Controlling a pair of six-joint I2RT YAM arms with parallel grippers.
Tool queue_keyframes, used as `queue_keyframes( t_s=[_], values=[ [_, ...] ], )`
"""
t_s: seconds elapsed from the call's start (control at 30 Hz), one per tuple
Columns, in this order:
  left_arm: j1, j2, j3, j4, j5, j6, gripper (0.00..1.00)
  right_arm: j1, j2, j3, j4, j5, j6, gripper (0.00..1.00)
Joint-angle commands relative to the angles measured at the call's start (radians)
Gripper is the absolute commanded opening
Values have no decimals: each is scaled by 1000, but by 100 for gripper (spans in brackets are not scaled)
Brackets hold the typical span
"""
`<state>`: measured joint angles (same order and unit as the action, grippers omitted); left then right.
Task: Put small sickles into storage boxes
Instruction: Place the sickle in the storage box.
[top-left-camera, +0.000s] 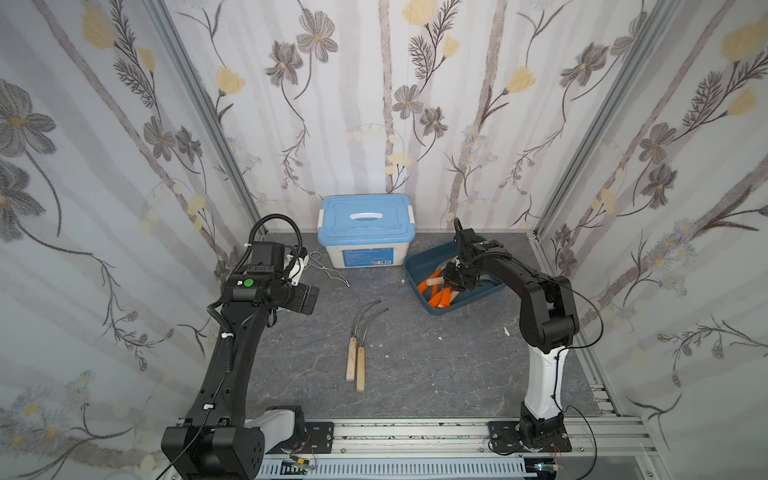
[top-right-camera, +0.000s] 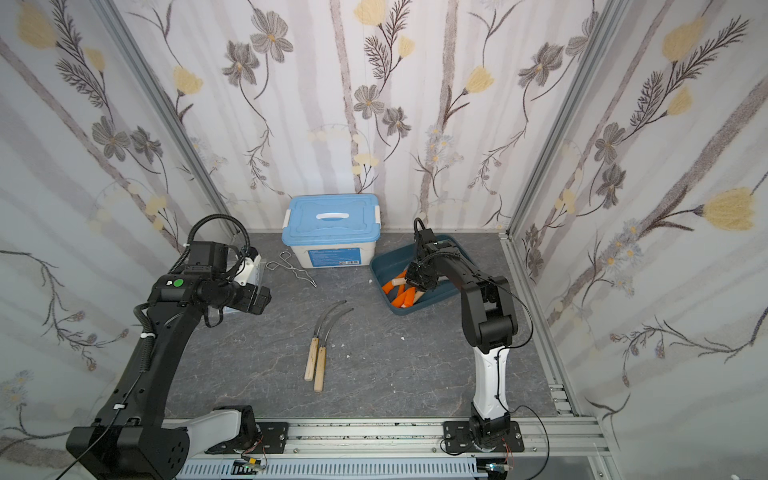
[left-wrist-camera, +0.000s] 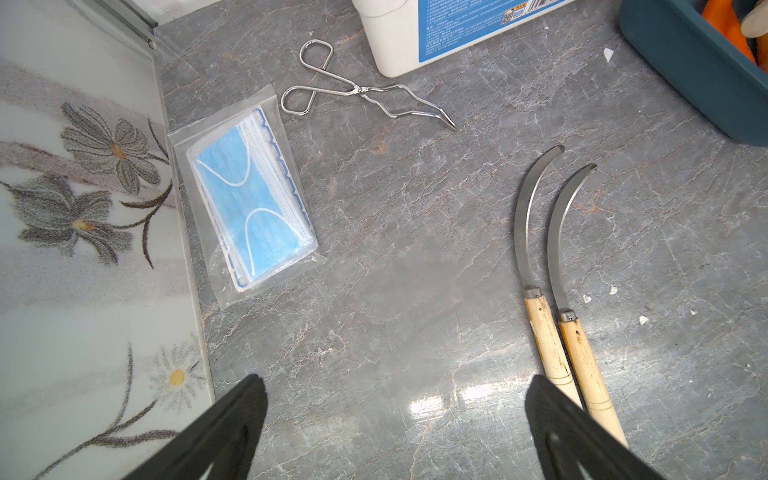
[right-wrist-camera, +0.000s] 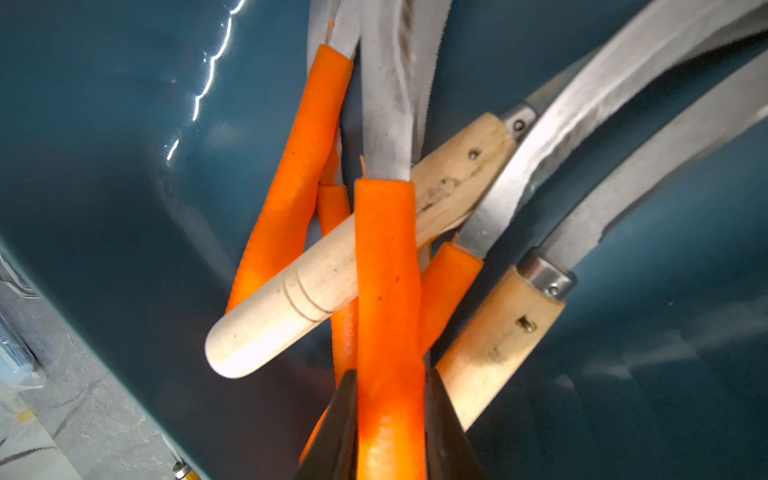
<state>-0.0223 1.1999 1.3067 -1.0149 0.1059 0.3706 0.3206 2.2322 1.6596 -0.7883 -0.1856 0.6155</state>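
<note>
Two wooden-handled small sickles (top-left-camera: 360, 345) (top-right-camera: 323, 343) (left-wrist-camera: 552, 266) lie side by side mid-table. The teal storage box (top-left-camera: 419, 266) (top-right-camera: 384, 266) (right-wrist-camera: 104, 166) at the back right holds several sickles, orange-handled and wooden-handled (right-wrist-camera: 324, 282). My right gripper (top-left-camera: 457, 281) (top-right-camera: 420, 277) (right-wrist-camera: 390, 386) is down inside the box, shut on the orange handle of one sickle (right-wrist-camera: 386, 291). My left gripper (top-left-camera: 305, 299) (top-right-camera: 257, 297) (left-wrist-camera: 395, 390) hovers open over the table's left side, with nothing between its fingers (left-wrist-camera: 245, 407).
A white box with a light blue lid (top-left-camera: 365, 232) (top-right-camera: 330, 230) stands at the back. Wire tongs (top-left-camera: 332, 268) (left-wrist-camera: 365, 89) lie to its left. A clear bag of blue face masks (left-wrist-camera: 249, 199) rests by the left wall. Small white chips dot the table.
</note>
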Motion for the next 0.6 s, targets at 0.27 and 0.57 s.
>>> queue_keyframes(
  t_s=[0.27,0.57],
  values=[
    [1,-11,5,-1,-7,11,100,-2,-8,23,-59,52,-32,35],
    [1,-8,19,-17,-4,14,100,-4,-70,38,-62,83,-24,39]
  ],
)
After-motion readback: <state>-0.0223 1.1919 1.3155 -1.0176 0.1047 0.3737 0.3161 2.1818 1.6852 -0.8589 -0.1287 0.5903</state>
